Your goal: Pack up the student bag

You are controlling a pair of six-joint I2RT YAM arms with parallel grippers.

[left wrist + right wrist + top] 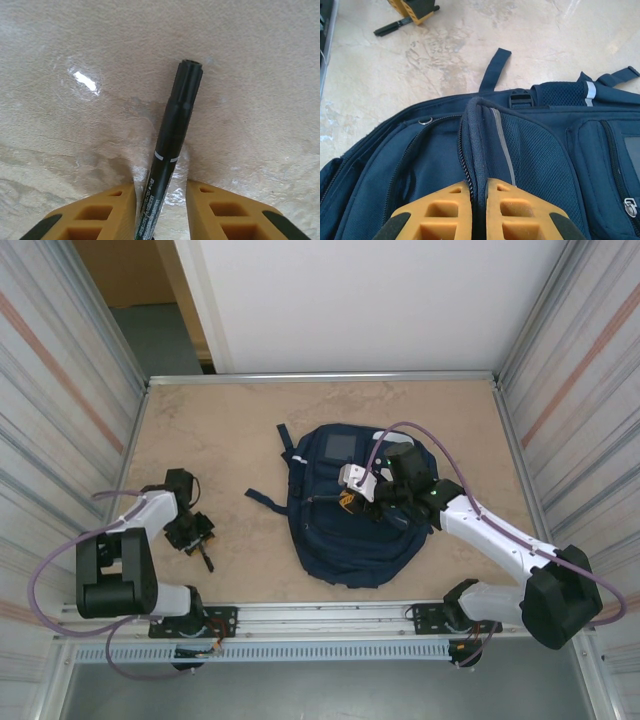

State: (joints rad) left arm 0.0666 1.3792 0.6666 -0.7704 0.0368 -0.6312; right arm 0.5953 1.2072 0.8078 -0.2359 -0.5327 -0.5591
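Right wrist, navy student bag [540,150] (mesh, grey stripe), fold pinched tight by right gripper [479,189], left gripper [161,186] part-open astride marker [175,130]

Light is bright and even from overhead, shadows faint. In my left wrist view a white glare patch marks the tabletop [85,81] toward ten o'clock. The marker [176,125] is sharp, my fingers [100,217] at six o'clock softer. The student bag [535,150] shows crisp mesh.

One student bag [345,540], one black marker [175,130]
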